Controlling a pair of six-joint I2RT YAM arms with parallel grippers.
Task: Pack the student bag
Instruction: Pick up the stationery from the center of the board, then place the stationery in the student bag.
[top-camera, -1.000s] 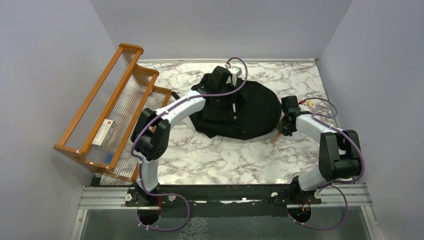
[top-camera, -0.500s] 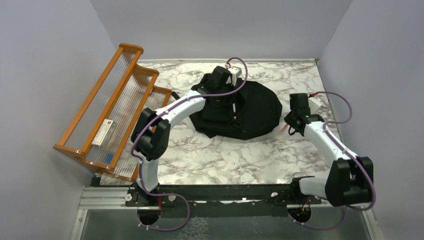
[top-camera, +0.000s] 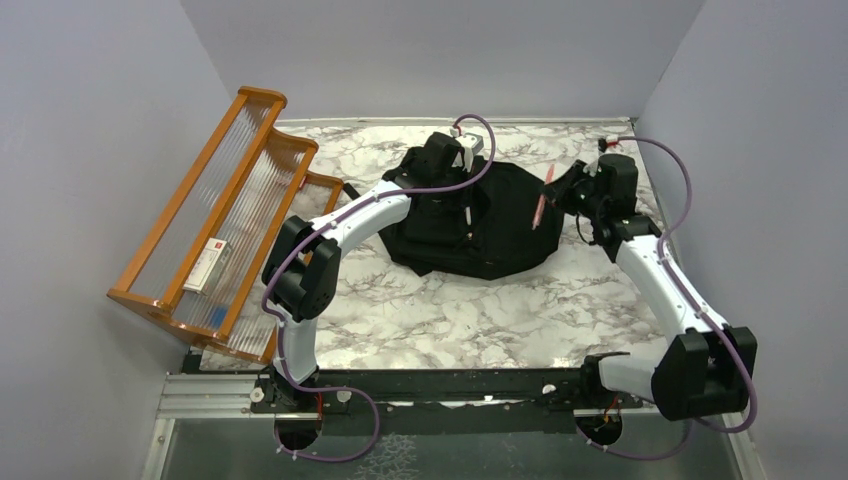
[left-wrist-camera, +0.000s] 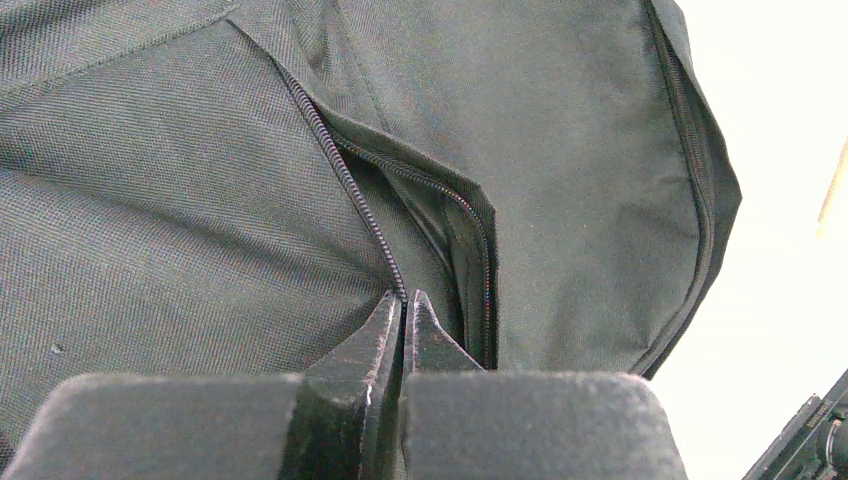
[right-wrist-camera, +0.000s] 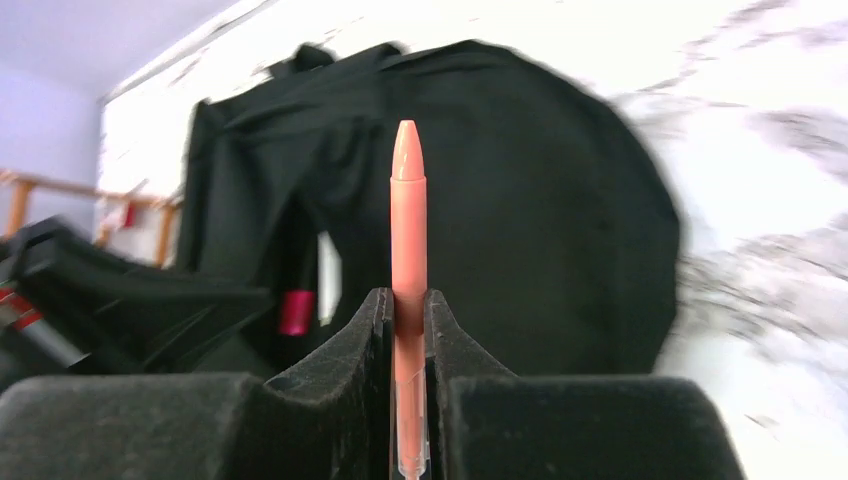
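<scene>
Swung farther back, the right hand (top-camera: 563, 190) grips a pink pen (top-camera: 541, 205), its tip toward the bag (top-camera: 510, 230), whose zip edge (left-wrist-camera: 345, 180) the left hand (left-wrist-camera: 404, 305) pinches.

white marble-patterned table (top-camera: 450, 315) with grey veining. lying flat toward the far middle, black and rounded: the student bag (top-camera: 515, 225). along the left edge, tilted up and outward: an orange wooden rack (top-camera: 235, 190) with ribbed clear shelves, well apart from the bag's body.
</scene>
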